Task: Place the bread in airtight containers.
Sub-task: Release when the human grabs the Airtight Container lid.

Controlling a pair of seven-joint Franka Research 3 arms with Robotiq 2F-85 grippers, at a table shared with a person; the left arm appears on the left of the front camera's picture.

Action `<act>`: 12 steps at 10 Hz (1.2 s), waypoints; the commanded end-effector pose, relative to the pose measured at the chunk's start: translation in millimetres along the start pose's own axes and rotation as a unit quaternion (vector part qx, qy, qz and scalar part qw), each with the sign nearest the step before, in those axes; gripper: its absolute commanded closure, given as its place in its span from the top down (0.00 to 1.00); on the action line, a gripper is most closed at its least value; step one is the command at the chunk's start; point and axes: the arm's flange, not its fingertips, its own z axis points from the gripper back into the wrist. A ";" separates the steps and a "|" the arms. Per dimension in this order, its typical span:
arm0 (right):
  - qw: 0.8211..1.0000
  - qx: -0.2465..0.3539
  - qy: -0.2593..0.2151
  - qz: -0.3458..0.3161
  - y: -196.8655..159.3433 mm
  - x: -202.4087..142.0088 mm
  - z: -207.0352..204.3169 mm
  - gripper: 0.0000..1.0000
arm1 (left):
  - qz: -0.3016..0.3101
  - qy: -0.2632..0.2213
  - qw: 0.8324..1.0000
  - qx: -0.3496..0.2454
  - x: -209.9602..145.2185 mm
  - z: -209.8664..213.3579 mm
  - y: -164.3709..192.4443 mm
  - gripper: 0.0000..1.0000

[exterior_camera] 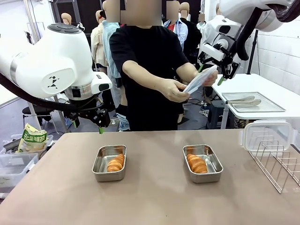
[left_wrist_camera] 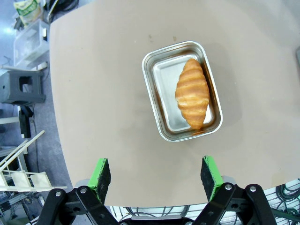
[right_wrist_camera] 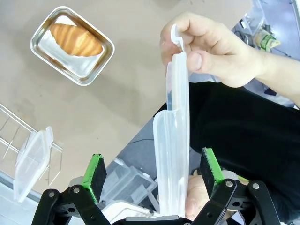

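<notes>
Two steel airtight containers sit on the brown table, each with one bread croissant inside: the left container (exterior_camera: 100, 169) holds a croissant (exterior_camera: 116, 163), and the right container (exterior_camera: 213, 165) holds another croissant (exterior_camera: 197, 163). My left gripper (exterior_camera: 88, 124) hangs open above the table's far left edge; in its wrist view it (left_wrist_camera: 157, 173) looks down on a container (left_wrist_camera: 159, 79) and croissant (left_wrist_camera: 192, 93). A person's hands hold a clear lid (exterior_camera: 200, 79). My right gripper (right_wrist_camera: 152, 171) is open around that lid (right_wrist_camera: 173, 140), pads apart from it.
A wire rack (exterior_camera: 276, 164) stands at the table's right edge with a second clear lid (exterior_camera: 265, 133) leaning in it. Behind, a white table carries a flat metal tray (exterior_camera: 269, 108) with tongs. Clear bins and a snack bag (exterior_camera: 32, 138) lie off the left side.
</notes>
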 end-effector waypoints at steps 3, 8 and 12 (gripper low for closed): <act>1.000 0.004 -0.023 -0.004 1.9 1.2 -7.1 1.00 | -0.001 0.002 1.000 0.000 0.3 0.8 0.8 1.00; 1.000 0.002 -0.002 -0.001 1.3 -0.1 -2.2 1.00 | -0.001 0.002 1.000 0.000 0.3 0.8 0.8 1.00; 1.000 0.002 -0.002 -0.001 1.3 -0.1 -2.2 1.00 | -0.001 0.002 1.000 0.000 0.3 0.8 0.8 1.00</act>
